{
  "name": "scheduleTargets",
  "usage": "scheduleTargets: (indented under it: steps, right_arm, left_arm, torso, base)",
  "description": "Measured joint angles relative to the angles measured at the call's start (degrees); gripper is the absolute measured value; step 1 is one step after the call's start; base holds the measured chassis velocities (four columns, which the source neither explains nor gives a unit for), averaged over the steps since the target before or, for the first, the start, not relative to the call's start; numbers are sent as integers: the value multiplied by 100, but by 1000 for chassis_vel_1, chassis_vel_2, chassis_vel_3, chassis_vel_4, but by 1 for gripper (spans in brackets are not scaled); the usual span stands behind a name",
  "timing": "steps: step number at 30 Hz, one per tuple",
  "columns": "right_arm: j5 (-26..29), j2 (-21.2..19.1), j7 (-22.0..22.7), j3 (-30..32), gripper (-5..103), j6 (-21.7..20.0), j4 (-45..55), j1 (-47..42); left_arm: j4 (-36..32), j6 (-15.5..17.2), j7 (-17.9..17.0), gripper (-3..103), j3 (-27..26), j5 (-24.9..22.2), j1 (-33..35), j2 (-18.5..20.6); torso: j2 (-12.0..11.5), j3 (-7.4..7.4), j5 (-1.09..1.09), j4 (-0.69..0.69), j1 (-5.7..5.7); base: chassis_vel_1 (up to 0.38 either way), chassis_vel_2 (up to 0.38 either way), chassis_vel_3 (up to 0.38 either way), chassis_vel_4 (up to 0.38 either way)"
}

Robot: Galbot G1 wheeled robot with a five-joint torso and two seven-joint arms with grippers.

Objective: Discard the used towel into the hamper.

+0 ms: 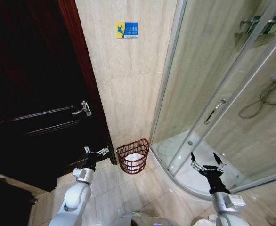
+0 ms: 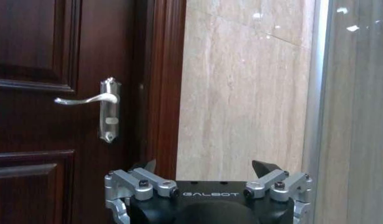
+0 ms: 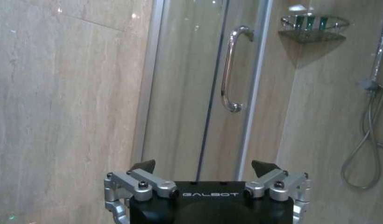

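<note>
The left gripper [image 1: 96, 151] had its fingers spread wide with nothing between them; in the left wrist view [image 2: 208, 169] the two dark tips stood well apart, framing bare tile wall and the edge of the dark wooden door [image 2: 67, 93]. The right gripper [image 1: 207, 165] was just as open and just as empty, its tips [image 3: 204, 167] parted in front of the glass shower door [image 3: 198, 93] and its chrome handle [image 3: 230, 70]. Neither hand held a towel, which fits the look of the hamper [image 1: 133, 156]: a white bundle, probably the towel [image 1: 134, 159], already lay inside the reddish-brown open-weave basket.

From the left gripper the hamper sat at about 3 o'clock, near but apart; from the right gripper it lay at about 9 o'clock, farther off. It stood on the tiled floor [image 1: 114, 183] against the beige wall, tucked into the corner between the door frame and the curved shower base [image 1: 185, 181], likely so it stayed clear of the door's swing. Both arms were held raised and level at either side of the basket, a resting posture, suggesting the discard was essentially done.
</note>
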Motion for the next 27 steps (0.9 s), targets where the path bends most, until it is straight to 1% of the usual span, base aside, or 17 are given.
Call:
scheduleTargets:
  steps: [7, 16, 27]
  right_arm:
    - [1, 0, 2, 7, 100, 14, -1, -15]
    - [1, 0, 32, 3, 100, 51, -4, -12]
    - [66, 0, 71, -11, 100, 86, 0, 7]
  left_arm:
    - [-10, 5, 17, 100, 11, 26, 7, 0]
    - [3, 37, 84, 100, 63, 168, 20, -28]
    - [5, 40, 77, 100, 115, 276, 39, -48]
  torso:
    - [0, 0, 0, 0, 0]
    - [1, 0, 0, 1, -1]
    - [0, 0, 0, 1, 1]
  base:
    - [48, -50, -59, 46]
    - [56, -49, -41, 54]
    - [0, 0, 0, 0]
